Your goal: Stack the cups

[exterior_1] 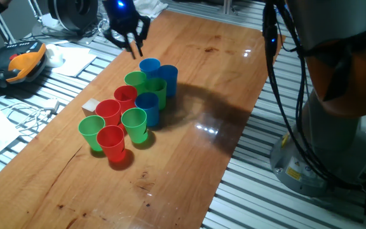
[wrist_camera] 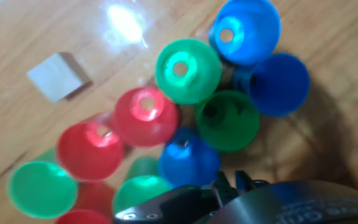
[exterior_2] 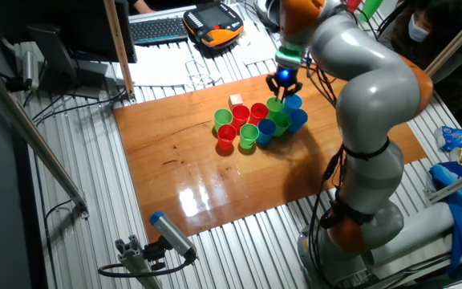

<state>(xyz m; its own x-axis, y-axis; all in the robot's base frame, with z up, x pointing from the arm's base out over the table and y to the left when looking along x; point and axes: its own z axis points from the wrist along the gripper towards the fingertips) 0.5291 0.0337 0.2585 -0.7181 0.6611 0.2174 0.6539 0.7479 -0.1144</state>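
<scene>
The small tapered red, green and blue plastic cups (exterior_1: 132, 108) stand open-side up, bunched together mid-table. The black two-finger gripper (exterior_1: 132, 39) hangs above the cluster's far blue end, empty, its jaws slightly open; whether they are moving cannot be told. A pale wooden cube (wrist_camera: 58, 76) lies just beside the red cups. Bare wooden tabletop (exterior_1: 189, 172) surrounds the cluster.

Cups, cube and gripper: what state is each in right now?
cups: all upright, mouths up, clustered close together on the table, none visibly stacked.
wooden cube: flat on the table, apart from the cluster.
gripper: above the cluster's far end, holding nothing visible; slightly open, whether moving unclear.
</scene>
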